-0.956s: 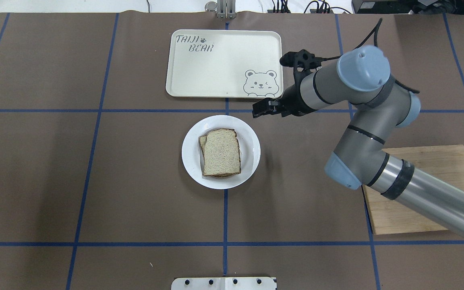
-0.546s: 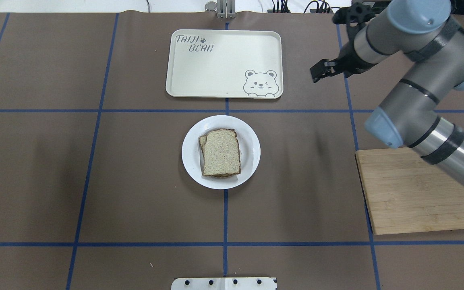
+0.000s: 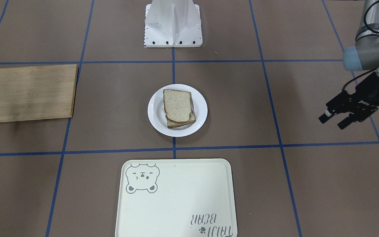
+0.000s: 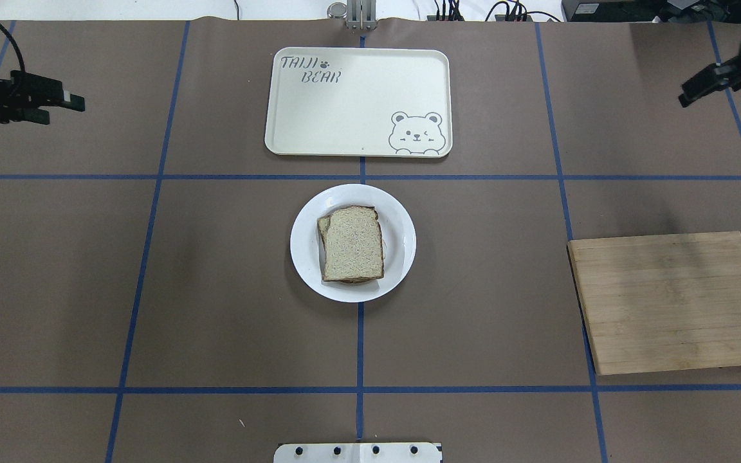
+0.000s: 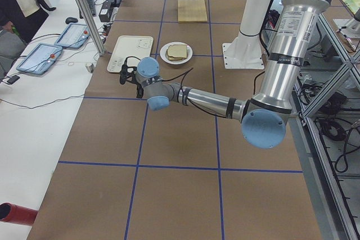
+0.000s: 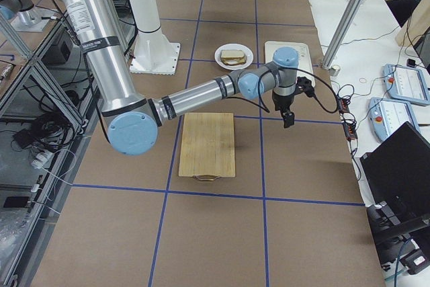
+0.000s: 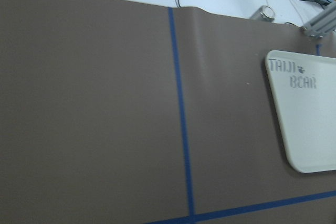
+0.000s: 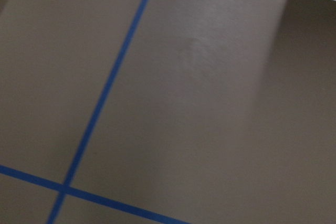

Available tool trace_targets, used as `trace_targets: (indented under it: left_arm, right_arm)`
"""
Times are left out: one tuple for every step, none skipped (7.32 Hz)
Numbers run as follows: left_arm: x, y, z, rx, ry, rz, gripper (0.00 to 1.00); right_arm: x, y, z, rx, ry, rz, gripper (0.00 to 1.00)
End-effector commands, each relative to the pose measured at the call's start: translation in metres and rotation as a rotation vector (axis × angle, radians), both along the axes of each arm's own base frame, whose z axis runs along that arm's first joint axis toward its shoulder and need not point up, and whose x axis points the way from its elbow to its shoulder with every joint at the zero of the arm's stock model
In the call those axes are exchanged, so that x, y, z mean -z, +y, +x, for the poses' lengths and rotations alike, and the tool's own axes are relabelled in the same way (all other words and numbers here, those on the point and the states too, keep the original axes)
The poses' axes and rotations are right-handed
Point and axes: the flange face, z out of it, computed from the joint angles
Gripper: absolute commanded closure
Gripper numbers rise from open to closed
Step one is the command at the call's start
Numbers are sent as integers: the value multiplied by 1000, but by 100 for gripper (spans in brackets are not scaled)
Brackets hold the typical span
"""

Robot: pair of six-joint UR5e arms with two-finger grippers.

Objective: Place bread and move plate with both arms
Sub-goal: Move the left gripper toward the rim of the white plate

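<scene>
The white plate (image 4: 402, 243) sits mid-table and also shows in the front view (image 3: 200, 108). On it lies the plain bread slice (image 4: 352, 243), stacked on a second slice whose edge peeks out beneath it (image 3: 176, 105). My left gripper (image 4: 65, 110) is open and empty at the far left of the table, well away from the plate; the front view (image 3: 332, 120) shows its fingers spread. My right gripper (image 4: 686, 98) is open and empty at the far right. Both wrist views show mostly bare mat.
The cream bear-print tray (image 4: 357, 103) lies just beyond the plate, its corner showing in the left wrist view (image 7: 310, 119). A wooden cutting board (image 4: 673, 302) lies at the right. The robot's base plate (image 4: 357, 452) is at the near edge.
My right arm has pulled back from beside the plate to the far right edge. My left gripper has come into view at the far left. Bread and plate have not moved.
</scene>
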Motion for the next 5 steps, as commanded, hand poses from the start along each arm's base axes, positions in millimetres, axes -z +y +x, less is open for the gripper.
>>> trace_targets:
  left_arm:
    - [44,35,107,-17,165,-84,1]
    - [66,73,190,-31,205,-68,2]
    - [84,102,244,-50,232,-75,2]
    - [87,120,261,-79,253,-93,3]
    - [85,130,263,-82,292,-100,6]
  right_arm:
    - [-73,37,85,-6,23,-30,0]
    - [-91,51,101,-6,28,-38,0]
    - [-103,61,108,-16,28,-56,0]
    - [-104,63,111,-21,28,-59,0]
    - [-104,64,111,-23,28,-60,0]
